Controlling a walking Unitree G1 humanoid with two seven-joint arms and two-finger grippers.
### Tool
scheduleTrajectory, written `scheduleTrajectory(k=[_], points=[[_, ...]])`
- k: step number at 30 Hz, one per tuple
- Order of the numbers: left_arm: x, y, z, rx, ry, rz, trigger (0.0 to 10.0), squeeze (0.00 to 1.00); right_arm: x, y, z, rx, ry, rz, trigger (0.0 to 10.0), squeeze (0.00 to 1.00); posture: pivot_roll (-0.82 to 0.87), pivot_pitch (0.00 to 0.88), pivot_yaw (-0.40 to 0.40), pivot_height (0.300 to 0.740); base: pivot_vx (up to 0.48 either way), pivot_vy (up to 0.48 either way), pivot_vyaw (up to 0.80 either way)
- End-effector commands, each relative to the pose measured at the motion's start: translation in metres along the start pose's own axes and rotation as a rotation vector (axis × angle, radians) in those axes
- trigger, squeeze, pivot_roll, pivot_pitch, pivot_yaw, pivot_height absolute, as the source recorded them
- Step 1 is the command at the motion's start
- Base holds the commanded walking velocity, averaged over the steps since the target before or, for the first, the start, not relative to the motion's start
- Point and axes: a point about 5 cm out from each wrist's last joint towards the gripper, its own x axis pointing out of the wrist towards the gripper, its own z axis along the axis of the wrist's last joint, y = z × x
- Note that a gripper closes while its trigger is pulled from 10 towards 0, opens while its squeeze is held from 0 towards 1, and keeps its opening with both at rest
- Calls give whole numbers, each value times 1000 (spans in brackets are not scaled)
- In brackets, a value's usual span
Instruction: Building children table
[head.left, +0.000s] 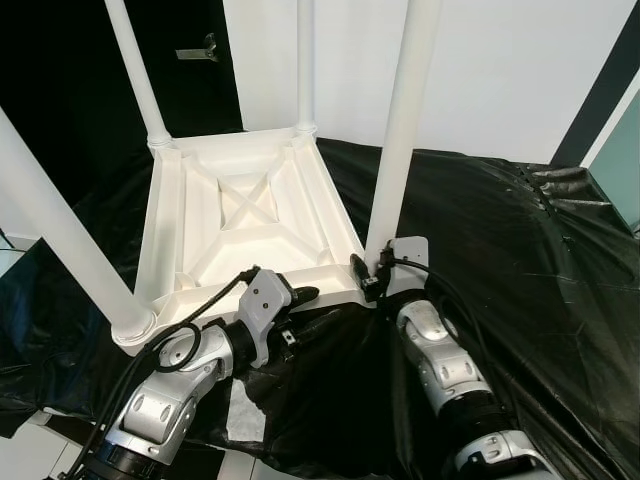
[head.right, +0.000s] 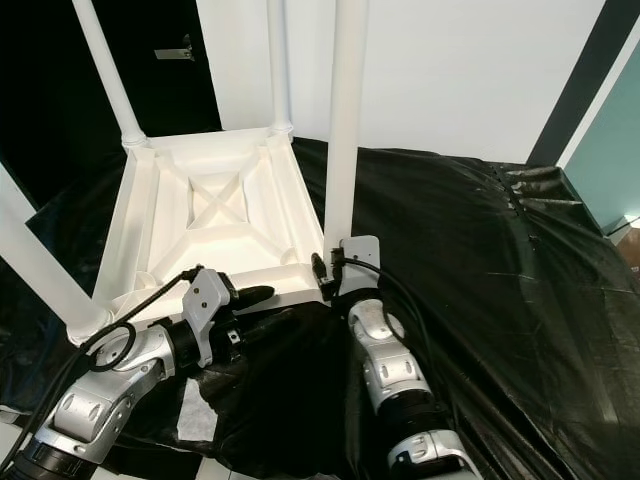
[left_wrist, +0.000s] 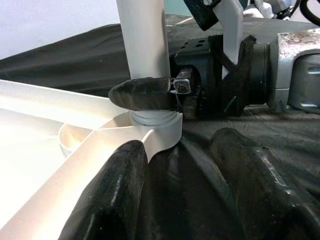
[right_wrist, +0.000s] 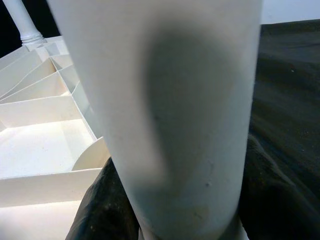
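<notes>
A white children's table (head.left: 165, 220) lies upside down on a black sheet, its ribbed underside facing up and its legs standing upright. My right gripper (head.left: 372, 275) is shut on the near right leg (head.left: 400, 130) just above its socket; in the left wrist view one of its fingers (left_wrist: 145, 92) wraps the leg (left_wrist: 142, 40). My left gripper (head.left: 300, 297) sits at the table's near rim, open. One of its fingers (left_wrist: 125, 190) rests over the white rim, the other (left_wrist: 250, 185) hangs above the sheet.
The near left leg (head.left: 60, 230) and two far legs (head.left: 140, 70) (head.left: 305, 60) rise around the frame. The crumpled black sheet (head.left: 500, 230) spreads to the right. A white wall (head.left: 500, 70) stands behind, with a dark door (head.left: 200, 48) to the left.
</notes>
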Motion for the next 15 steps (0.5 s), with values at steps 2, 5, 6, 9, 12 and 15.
scheduleTrajectory(k=[2,5,6,9,12,15], points=[[1,-6,0,2,-4,-80,10000,0,-3,5,-8,-11,47,19,10000,0,58,0,-51,740,0,0,0],[2,-7,0,5,-4,-82,10000,0,-5,3,-8,-24,60,9,10000,0,62,0,-55,740,0,0,0],[2,-7,0,5,-4,-82,10000,0,-5,3,-9,-27,62,6,10000,0,62,0,-54,740,0,0,0],[2,-7,1,4,-5,-80,10000,0,-6,4,-6,-43,55,2,10000,1000,62,0,-53,740,0,0,0],[2,-8,1,4,-4,-80,10000,0,-7,4,-5,-43,48,13,10000,1000,64,0,-55,740,0,0,0],[2,-9,1,2,-2,-80,10000,0,-13,-3,-3,-48,21,63,10000,1000,65,0,-57,740,0,0,0]])
